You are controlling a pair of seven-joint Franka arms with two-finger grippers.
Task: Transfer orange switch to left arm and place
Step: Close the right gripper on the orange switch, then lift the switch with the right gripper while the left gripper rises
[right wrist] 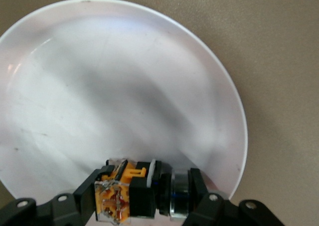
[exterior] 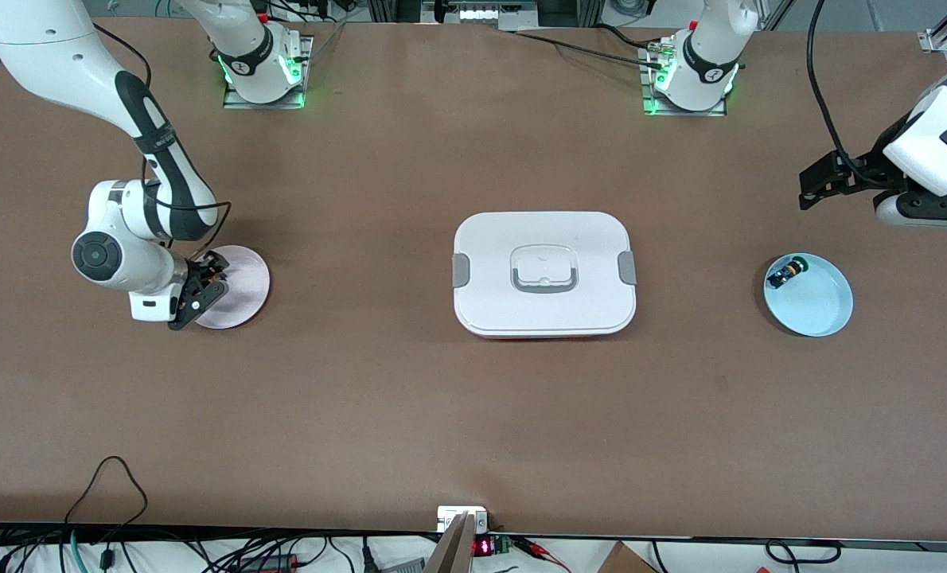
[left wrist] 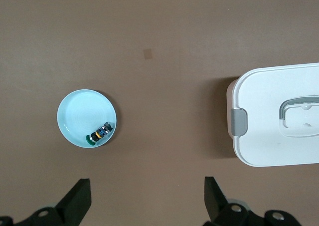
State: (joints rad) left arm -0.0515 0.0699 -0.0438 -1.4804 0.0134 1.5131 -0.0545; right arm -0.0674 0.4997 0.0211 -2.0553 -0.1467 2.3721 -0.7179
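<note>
With the right gripper [right wrist: 144,198] clamped on the orange switch [right wrist: 130,193] at the pink plate [exterior: 239,288], handover past the box [exterior: 543,274] remains; left gripper [left wrist: 147,198] waits open.

Left claw [left wrist: 147,196] hangs over bare brown worktop [left wrist: 164,26], fingers [left wrist: 77,198] spread wide apart with nothing between them. Below sits a pale blue plate [left wrist: 79,111], and a small black switch with a green tip [left wrist: 101,132] lies on its side against the plate's rim. Well apart from the plate, the white box [left wrist: 271,121] shows one grey side clip [left wrist: 239,122] and part of its grey-rimmed lid handle [left wrist: 299,106]
</note>
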